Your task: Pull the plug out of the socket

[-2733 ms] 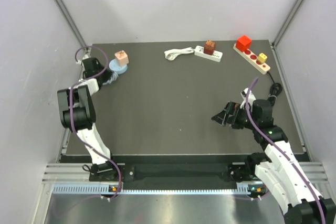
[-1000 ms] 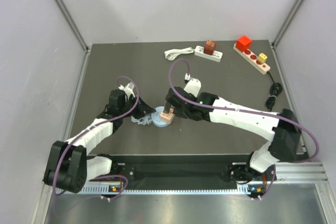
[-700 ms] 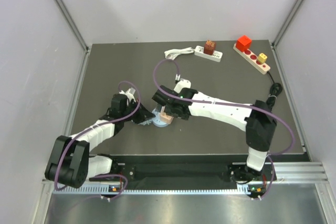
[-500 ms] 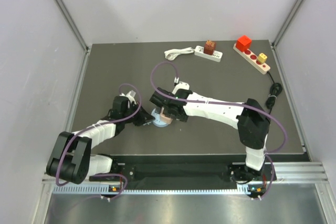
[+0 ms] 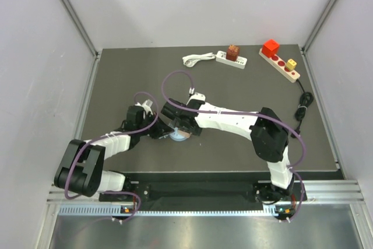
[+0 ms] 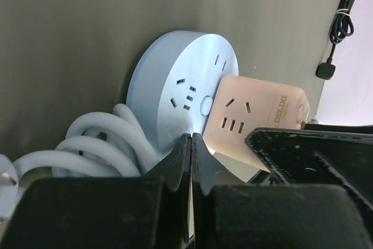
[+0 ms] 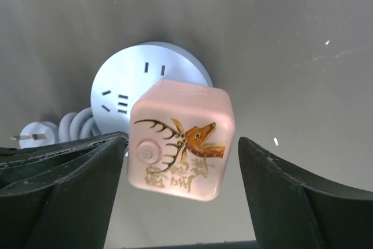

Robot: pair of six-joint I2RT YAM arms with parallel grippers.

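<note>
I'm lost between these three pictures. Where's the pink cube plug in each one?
Top view: the plug is a small pink patch slightly left of centre, mostly hidden.
Left wrist view: the plug is right of centre, with lettering on its side.
Right wrist view: the plug is in the centre, deer picture facing the camera.
Shared landmark: the round blue socket it sits on.

Bright, even light; near fingers (image 7: 64, 202) blurred.
</note>
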